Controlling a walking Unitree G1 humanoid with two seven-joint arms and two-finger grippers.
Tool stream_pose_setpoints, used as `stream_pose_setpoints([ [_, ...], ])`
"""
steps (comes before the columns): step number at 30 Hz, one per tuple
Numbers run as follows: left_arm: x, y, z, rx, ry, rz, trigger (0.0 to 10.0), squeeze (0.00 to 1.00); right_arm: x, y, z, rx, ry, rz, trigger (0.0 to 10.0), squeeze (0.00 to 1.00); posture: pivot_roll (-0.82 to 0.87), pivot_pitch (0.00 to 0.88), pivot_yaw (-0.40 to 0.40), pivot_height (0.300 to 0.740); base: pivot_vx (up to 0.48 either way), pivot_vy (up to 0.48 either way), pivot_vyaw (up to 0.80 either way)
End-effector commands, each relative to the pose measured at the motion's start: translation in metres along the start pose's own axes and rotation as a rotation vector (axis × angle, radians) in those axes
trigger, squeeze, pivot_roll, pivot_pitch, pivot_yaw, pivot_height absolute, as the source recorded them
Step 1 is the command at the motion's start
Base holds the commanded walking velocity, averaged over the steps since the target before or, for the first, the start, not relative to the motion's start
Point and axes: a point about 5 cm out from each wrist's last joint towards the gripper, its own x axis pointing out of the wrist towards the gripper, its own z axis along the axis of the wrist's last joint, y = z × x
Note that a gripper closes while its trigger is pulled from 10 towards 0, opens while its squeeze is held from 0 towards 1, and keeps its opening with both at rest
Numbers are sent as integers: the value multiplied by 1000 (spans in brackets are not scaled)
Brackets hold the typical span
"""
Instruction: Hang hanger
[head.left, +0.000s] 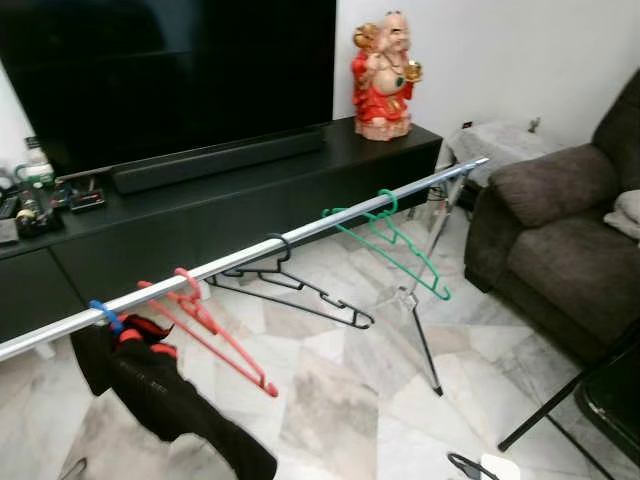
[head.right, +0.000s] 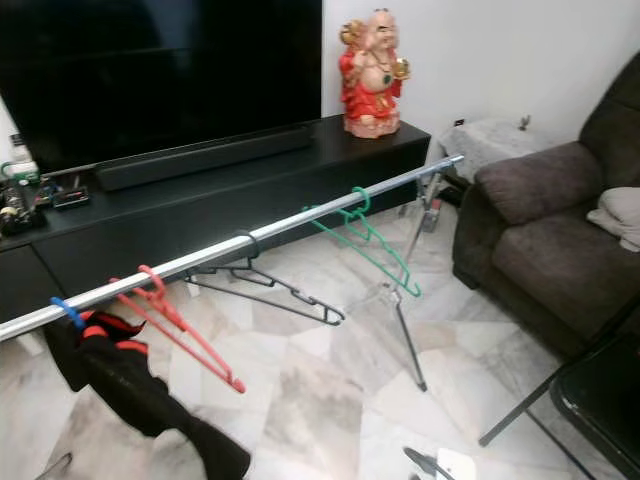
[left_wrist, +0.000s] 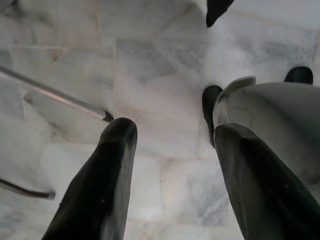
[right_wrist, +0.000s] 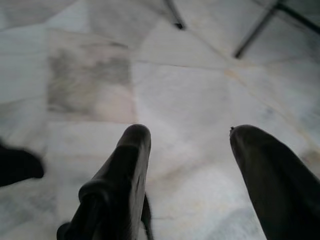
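A silver rail (head.left: 330, 222) of a drying rack runs slantwise across the room ahead of me. Three hangers hang on it: a red hanger (head.left: 205, 318) at the left, a black hanger (head.left: 350, 312) in the middle and a green hanger (head.left: 388, 205) further right. At the rail's left end a blue hook (head.left: 104, 313) carries a black garment (head.left: 160, 390) with red trim. My left gripper (left_wrist: 175, 131) is open, pointing down at the marble floor. My right gripper (right_wrist: 191, 134) is open too, over bare floor with nothing between its fingers.
A long black TV console (head.left: 250, 190) with a soundbar and a red figurine (head.left: 383, 75) stands behind the rail. A dark sofa (head.left: 560, 220) is at the right. The rack's legs (head.left: 425, 350) and a black metal frame (head.left: 560, 410) stand on the floor.
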Motion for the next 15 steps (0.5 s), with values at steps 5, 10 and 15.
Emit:
stream_pose_setpoints([
  [5,0,-3,2,8,4,-9,10000,0,-4,-11,-17,2,73,-22,10000,0,14,0,15,740,0,-351,-726],
  [10,1,-3,2,12,4,-9,10000,0,-4,-15,-15,14,79,-31,10000,0,9,0,24,740,0,-350,-729],
  [15,1,-2,2,16,4,-7,10000,0,-4,-16,-17,17,86,-32,10000,0,8,0,25,740,0,-353,-728],
])
